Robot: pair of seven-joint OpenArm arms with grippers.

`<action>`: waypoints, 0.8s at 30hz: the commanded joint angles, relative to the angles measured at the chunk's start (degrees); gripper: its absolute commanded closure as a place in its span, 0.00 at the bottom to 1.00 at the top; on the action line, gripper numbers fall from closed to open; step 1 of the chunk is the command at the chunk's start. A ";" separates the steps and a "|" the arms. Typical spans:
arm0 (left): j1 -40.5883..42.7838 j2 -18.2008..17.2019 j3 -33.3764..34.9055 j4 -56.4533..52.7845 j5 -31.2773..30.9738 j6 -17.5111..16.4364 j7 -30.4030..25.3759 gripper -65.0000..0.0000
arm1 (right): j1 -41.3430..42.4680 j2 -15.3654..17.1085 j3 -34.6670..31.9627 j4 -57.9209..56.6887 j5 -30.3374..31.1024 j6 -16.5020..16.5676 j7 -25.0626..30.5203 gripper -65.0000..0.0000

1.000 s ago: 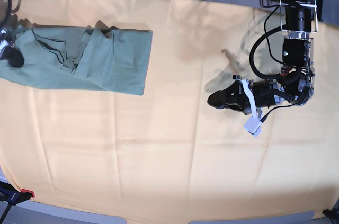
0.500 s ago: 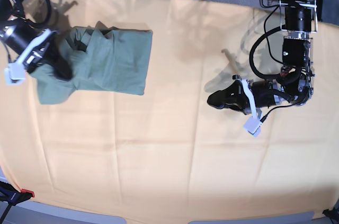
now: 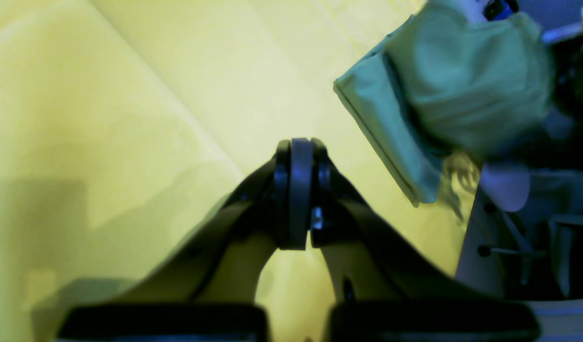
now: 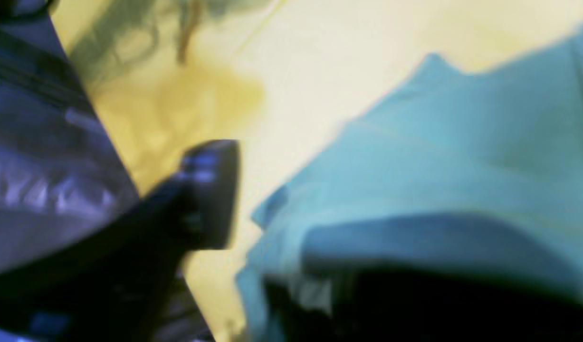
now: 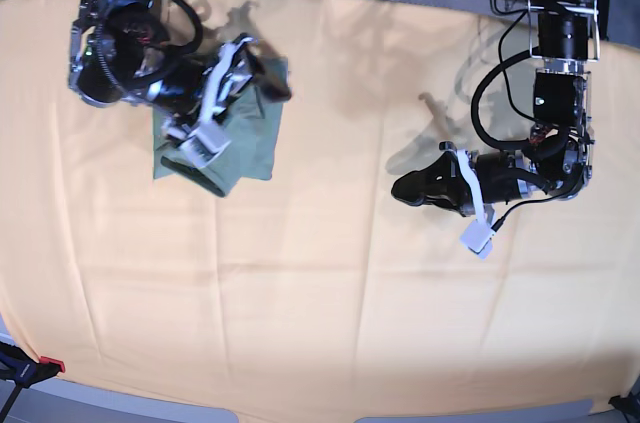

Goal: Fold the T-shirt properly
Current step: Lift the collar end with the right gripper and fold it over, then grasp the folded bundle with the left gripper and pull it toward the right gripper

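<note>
The T-shirt lies near the far left corner of the orange-yellow cloth that covers the table, already gathered into a compact rectangle — several layers deep, judging by the stacked hems visible from the left wrist camera. The right gripper sits over the shirt's upper right corner, with its arm sprawled across most of the fabric. It does not have the cloth pinched; its own camera is badly blurred, showing one dark finger off the edge of the green fabric and the rest lost in shadow.

The left gripper is well apart from all this, parked well above bare cloth on the other side of the table, its jaws pressed together on nothing (the wrist view shows the two tips meeting cleanly).

My read is that the folding is far along — the long body and sleeves seem to be tucked in. What looks left is laying the last layer flat, and perhaps squaring the lower left edge, which sits a bit skewed.
</note>
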 commanded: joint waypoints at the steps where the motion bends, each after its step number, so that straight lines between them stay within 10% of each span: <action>1: -1.31 -0.61 -0.22 1.05 -1.60 -0.33 -1.27 1.00 | 0.74 0.35 -1.16 1.05 1.66 0.10 2.12 0.29; 24: -1.14 -0.59 -0.22 1.05 -1.14 -0.35 -1.25 1.00 | 6.34 0.83 -8.00 0.63 -1.81 0.10 2.40 0.36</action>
